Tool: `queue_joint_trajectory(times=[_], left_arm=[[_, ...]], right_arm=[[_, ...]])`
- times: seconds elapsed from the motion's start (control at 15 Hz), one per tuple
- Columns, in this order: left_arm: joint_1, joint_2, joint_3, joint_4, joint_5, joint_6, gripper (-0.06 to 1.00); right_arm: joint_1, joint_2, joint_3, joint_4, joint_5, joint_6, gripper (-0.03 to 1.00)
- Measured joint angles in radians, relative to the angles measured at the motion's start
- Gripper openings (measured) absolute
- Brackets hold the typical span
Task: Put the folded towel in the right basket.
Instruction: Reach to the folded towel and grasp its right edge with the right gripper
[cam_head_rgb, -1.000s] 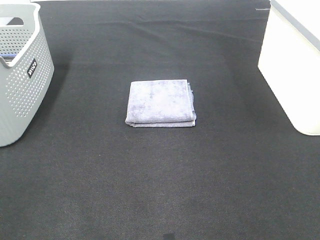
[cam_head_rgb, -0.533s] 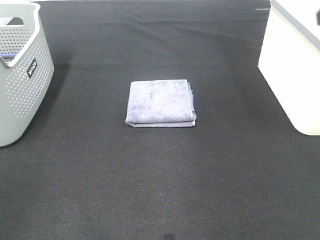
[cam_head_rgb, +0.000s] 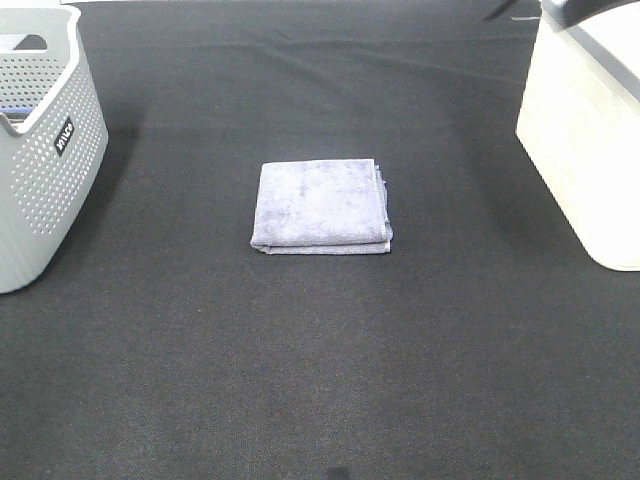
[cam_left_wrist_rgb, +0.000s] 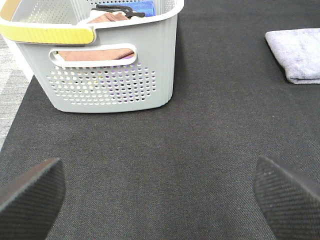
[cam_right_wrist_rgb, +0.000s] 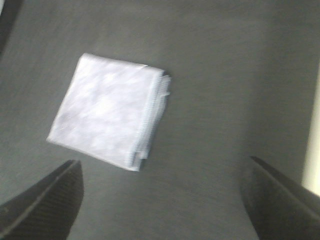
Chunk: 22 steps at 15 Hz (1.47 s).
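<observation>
Exterior high view, for placement: folded towel (cam_head_rgb: 320, 207) flat on the dark table (cam_head_rgb: 300, 390), roughly midway between the grey left basket (cam_head_rgb: 50, 170) and the white right basket (cam_head_rgb: 580, 150), well apart from both, touched by nothing. Judged as the opening step: approach only, no grasp made yet. From the right wrist: right pincer (cam_right_wrist_rgb: 162, 200) spread wide and empty, held above the table with the towel in sight beyond its tips, picture somewhat blurred. From the left wrist: left pincer (cam_left_wrist_rgb: 160, 195) likewise spread and empty, near the grey basket, towel only at the far edge of that view. Next, most likely: bring the right pincer down over one edge of the towel, pinch through all layers so the fold holds, lift clear, carry over the white rim, let go inside. Writing: only a small black tag (cam_head_rgb: 64, 136) with white letters on the grey basket's wall, tilted and too small to read with certainty; none visible on the towel or the white basket.
</observation>
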Motion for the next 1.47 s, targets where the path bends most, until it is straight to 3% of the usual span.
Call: queue_joint_trajectory(times=[0.2,0.4,0.73,1.2,1.47], left_arm=[[0.0,0.0,0.0,0.0,0.0,0.0,0.97],[0.0,0.0,0.0,0.0,0.0,0.0,0.97],[0.0,0.0,0.0,0.0,0.0,0.0,0.97],[0.0,0.0,0.0,0.0,0.0,0.0,0.97],[0.0,0.0,0.0,0.0,0.0,0.0,0.97]], right_arm=[[0.08,0.21,-0.131,0.021,0.017,0.037,0.8],[0.085,0.371,-0.23,0.117,0.051,0.044,0.79],[0.085,0.633,-0.396,0.18,0.181,0.044,0.78],[0.085,0.743,-0.414,0.198,0.194,0.04,0.78],[0.085,0.77,-0.414,0.292,0.187,-0.01,0.78]])
